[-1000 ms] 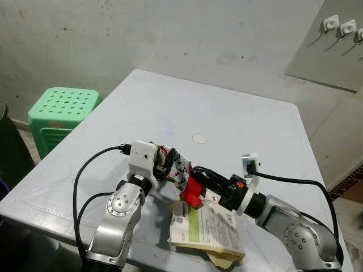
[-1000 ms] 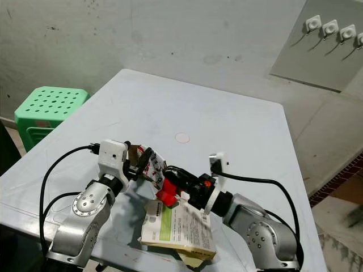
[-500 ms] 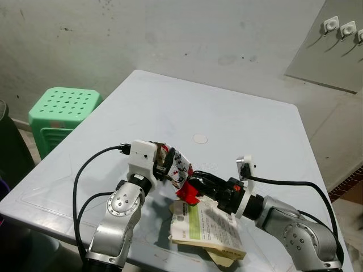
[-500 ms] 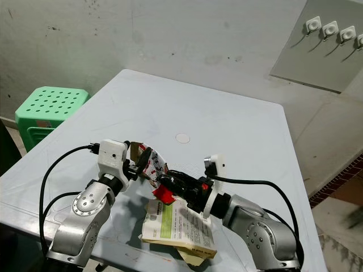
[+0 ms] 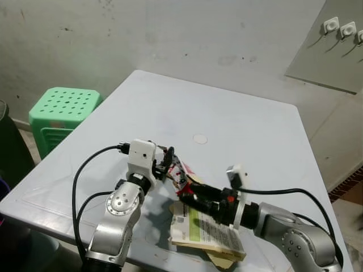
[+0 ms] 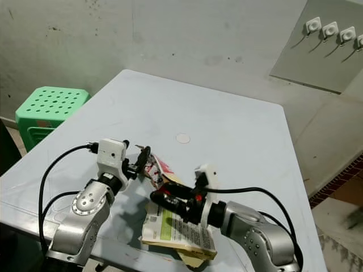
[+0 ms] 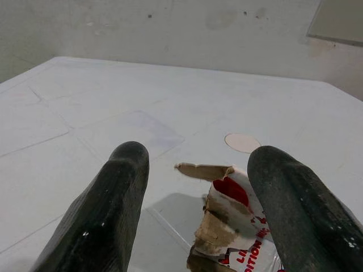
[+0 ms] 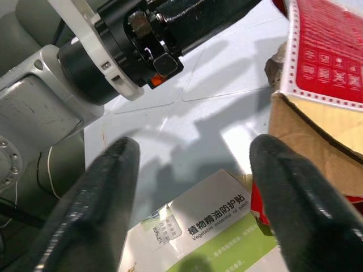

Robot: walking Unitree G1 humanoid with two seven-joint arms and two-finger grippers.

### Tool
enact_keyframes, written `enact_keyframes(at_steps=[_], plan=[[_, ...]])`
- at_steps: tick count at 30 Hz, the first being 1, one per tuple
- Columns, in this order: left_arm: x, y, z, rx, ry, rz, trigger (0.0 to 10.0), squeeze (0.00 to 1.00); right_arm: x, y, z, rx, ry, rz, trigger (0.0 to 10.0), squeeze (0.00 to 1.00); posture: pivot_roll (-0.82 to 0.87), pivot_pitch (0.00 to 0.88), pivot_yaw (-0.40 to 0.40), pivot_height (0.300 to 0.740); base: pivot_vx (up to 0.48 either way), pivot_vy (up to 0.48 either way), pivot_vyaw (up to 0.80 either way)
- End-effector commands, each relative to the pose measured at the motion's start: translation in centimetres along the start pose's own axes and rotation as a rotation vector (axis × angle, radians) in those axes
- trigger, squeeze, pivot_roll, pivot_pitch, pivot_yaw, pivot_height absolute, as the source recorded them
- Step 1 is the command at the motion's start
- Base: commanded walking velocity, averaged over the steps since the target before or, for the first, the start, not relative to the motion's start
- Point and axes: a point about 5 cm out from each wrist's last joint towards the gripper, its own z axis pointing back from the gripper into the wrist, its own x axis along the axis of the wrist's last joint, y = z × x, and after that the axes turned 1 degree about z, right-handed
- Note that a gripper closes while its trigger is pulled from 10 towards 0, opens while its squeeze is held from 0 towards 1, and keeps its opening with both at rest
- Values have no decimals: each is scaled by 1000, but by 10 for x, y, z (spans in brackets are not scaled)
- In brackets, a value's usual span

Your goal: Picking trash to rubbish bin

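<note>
Nearest, at 6 o'clock on the surface point(image 5: 244, 119), lies a flat carton point(image 5: 207, 231) w/ green-and-white label, a brown scrap poking out under its near edge. Carton sits right at the near rim, just below both end effectors.

Right end effector point(image 5: 190, 191) reaches in from 4 o'clock, tips pointing toward 10. Its wrist view shows fingers point(image 8: 108, 187) spread wide, nothing between them; carton's printed label below, red-and-white torn box point(image 8: 317, 62) to one side, left arm's wrist joint ahead.

Torn box point(image 5: 180, 171), red/white print w/ brown cardboard inside, rests on the surface between the two end effectors, touching or nearly touching the carton's far edge; can't tell which. Right tips are just beside it, at its 5 o'clock side.

Left end effector point(image 5: 168, 160) comes from 8 o'clock, white camera block on wrist, black cable looping back. Fingers point(image 7: 108, 209) spread apart, torn box point(image 7: 235, 226) lying in the gap near the tips. Whether the pads touch it, can't tell.

Further out, abt centre of the surface, a small round disc point(image 5: 199, 138). Surface is pale grey-white, square.

At 10 o'clock, off the surface, a green stool point(image 5: 62, 110) w/ perforated top. Beyond: stained wall, and at 1–2 o'clock a grey panel w/ white sockets point(image 5: 339, 25).
</note>
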Motion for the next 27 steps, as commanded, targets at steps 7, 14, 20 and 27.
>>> enact_keyframes(at_steps=[7, 14, 20, 27], plan=[[0, -1, -1, 4, -2, 2, 10000, 0, -5, -5, 0, -56, 62, 56, 10000, 0, -30, 0, -121, 740, 0, 0, 0], [0, 0, -1, 8, -2, 2, 10000, 0, -9, -7, -3, -88, 92, 64, 10000, 0, -29, 1, -123, 740, 0, 0, 0], [1, 0, -1, 11, -2, 4, 10000, 0, -14, -17, -7, -224, 146, 123, 10000, 0, -28, 4, -125, 740, 0, 0, 0], [1, -1, -1, 15, -2, 9, 10000, 0, -20, -25, -9, -322, 184, 154, 10000, 0, -25, 4, -128, 740, 0, 0, 0]])
